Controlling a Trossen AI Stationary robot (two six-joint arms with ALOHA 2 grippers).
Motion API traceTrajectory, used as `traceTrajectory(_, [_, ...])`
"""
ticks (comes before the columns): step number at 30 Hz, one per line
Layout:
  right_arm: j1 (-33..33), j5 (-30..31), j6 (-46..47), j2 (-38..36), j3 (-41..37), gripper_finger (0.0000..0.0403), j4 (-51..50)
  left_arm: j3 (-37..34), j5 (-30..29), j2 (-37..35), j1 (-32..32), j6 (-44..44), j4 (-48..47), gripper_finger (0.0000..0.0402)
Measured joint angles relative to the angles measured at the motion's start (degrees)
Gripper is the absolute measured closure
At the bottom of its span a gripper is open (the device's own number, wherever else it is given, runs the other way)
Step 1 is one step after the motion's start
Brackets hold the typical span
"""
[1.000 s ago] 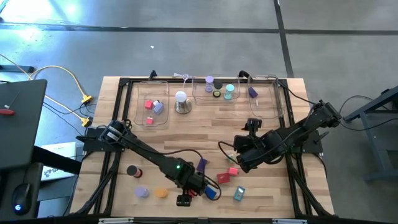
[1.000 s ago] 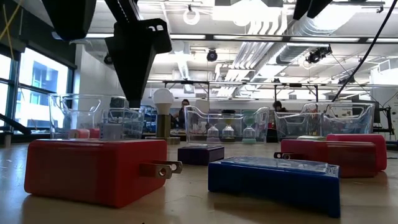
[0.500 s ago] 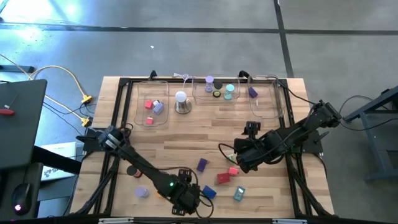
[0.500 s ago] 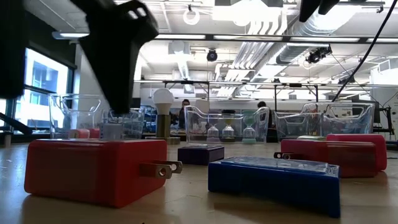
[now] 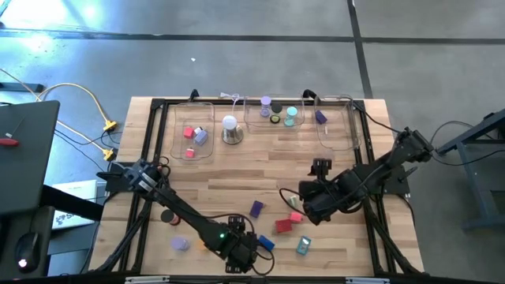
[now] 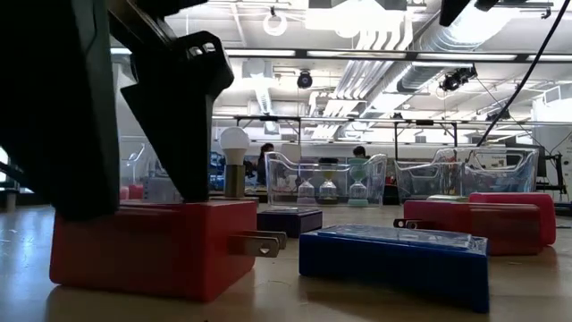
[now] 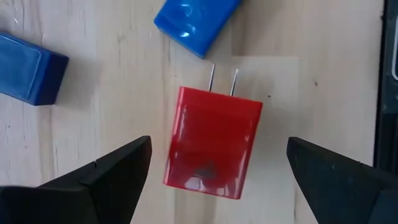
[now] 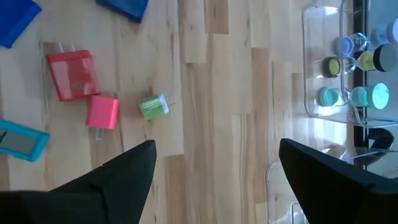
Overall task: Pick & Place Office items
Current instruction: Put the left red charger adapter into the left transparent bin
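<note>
My left gripper (image 7: 219, 142) is open at the table's near edge (image 5: 237, 260), pointing steeply down over a red block with two metal prongs (image 7: 211, 143). The block lies flat on the wood between the two fingers; in the low view they stand at its top (image 6: 179, 116). Two blue blocks (image 7: 193, 18) (image 7: 28, 68) lie just beyond it. My right gripper (image 5: 304, 207) hangs open above the table's middle right. Below it lie a red block (image 8: 73, 76), a pink block (image 8: 101, 112) and a green block (image 8: 152, 107). My left gripper stands astride the red block from above. The wrist view shows a strip of bare wood between each fingertip (image 7: 134, 155) and the block's long sides. In the low view one fingertip reaches the block's top edge (image 6: 192, 202). I cannot tell whether it touches.
Three clear trays (image 5: 193, 130) (image 5: 276, 114) (image 5: 335, 126) holding a few pieces line the far edge, with a white dome lamp (image 5: 230, 130) between them. A purple block (image 5: 256, 208), a teal piece (image 5: 304, 245), a black roll (image 5: 166, 215) and a lilac roll (image 5: 180, 244) lie loose.
My left gripper has come down and toward the table's near edge, tipping steeper, until its open fingers stand on either side of the red block. The red block has shifted slightly toward the table's right in the last half second.
</note>
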Motion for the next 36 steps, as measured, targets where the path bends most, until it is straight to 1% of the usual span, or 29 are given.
traceTrajectory(9, [2.8, 0.0, 0.0, 0.0, 0.0, 0.0073, 0.5, 0.0, 0.1, 2.8, 0.3, -0.1, 1.1, 0.0039])
traceTrajectory(14, [3.5, 0.0, 0.0, 0.0, 0.0, 0.0073, 1.9, 0.1, 2.2, 3.8, 0.7, -6.3, 1.9, 0.0044])
traceTrajectory(16, [3.5, 0.0, 0.0, 0.0, 0.0, 0.0073, 2.5, 0.1, 2.3, 3.9, 0.7, -9.2, 1.9, 0.0058])
traceTrajectory(18, [3.5, 0.0, 0.0, 0.0, 0.0, 0.0073, 2.8, 0.1, 2.5, 3.9, 0.7, -11.5, 1.8, 0.0083])
traceTrajectory(20, [3.5, 0.0, 0.0, 0.0, 0.0, 0.0073, 2.8, 0.1, 2.5, 3.9, 0.7, -13.2, 1.4, 0.0118])
traceTrajectory(23, [3.5, 0.0, 0.4, 0.0, 0.0, 0.0073, 2.8, 0.1, 2.6, 3.8, 0.7, -13.7, 0.2, 0.0184])
traceTrajectory(24, [3.5, 0.0, 1.0, 0.0, 0.0, 0.0073, 2.8, 0.1, 2.6, 3.8, 0.8, -13.7, -0.2, 0.0199])
traceTrajectory(30, [4.5, -1.5, 4.5, 0.0, 0.0, 0.0073, 2.8, -0.1, 5.2, 1.8, 2.0, -13.0, -4.8, 0.0198])
traceTrajectory(33, [6.3, -1.5, 7.6, 0.0, -0.2, 0.0073, 2.8, -0.2, 4.8, -0.9, 2.7, -11.5, -7.2, 0.0198])
traceTrajectory(36, [9.2, 0.1, 11.1, 0.0, -0.3, 0.0073, 2.9, 0.0, 1.9, -4.7, 3.3, -6.7, -8.6, 0.0198])
